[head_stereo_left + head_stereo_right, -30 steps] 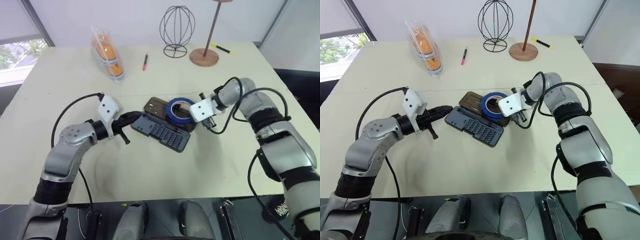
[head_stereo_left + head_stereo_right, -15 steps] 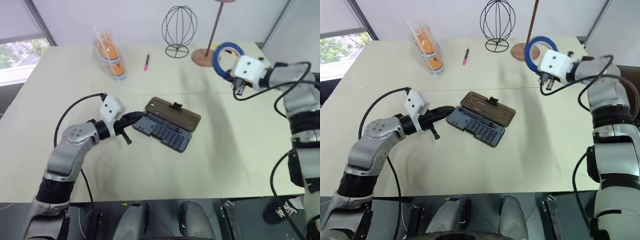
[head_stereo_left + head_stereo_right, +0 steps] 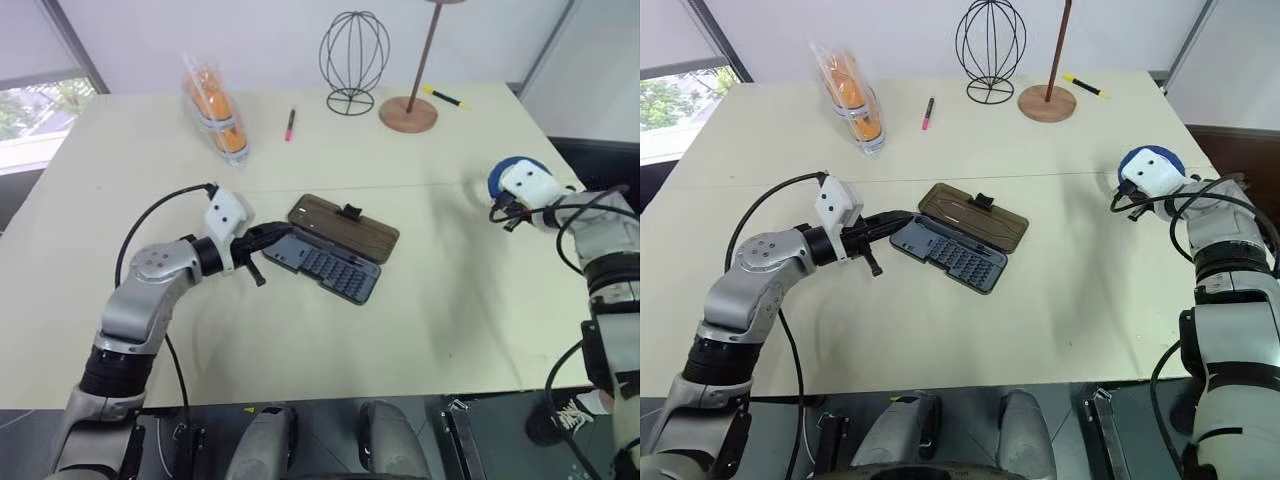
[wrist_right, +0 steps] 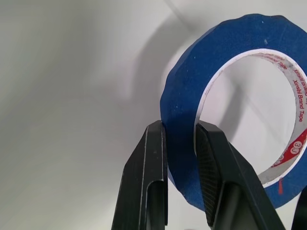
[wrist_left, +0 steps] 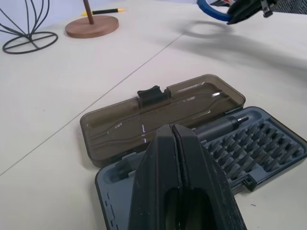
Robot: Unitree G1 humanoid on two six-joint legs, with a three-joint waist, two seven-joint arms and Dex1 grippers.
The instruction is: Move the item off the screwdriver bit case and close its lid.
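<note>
- Roll of blue tape (image 4: 189, 139) largely hidden behind right gripper (image 4: 181, 139), which pinched its wall, far right of the screwdriver bit case (image 3: 325, 265).
- Case lay open on desk (image 3: 300, 340), bits inside; lid (image 3: 345, 229) flat.
- Left gripper (image 5: 175, 143) clenched, empty, at case's left end.

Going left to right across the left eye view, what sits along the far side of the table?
Bag of orange things → pink marker → wire ball stand → round wooden base → yellow marker.
</note>
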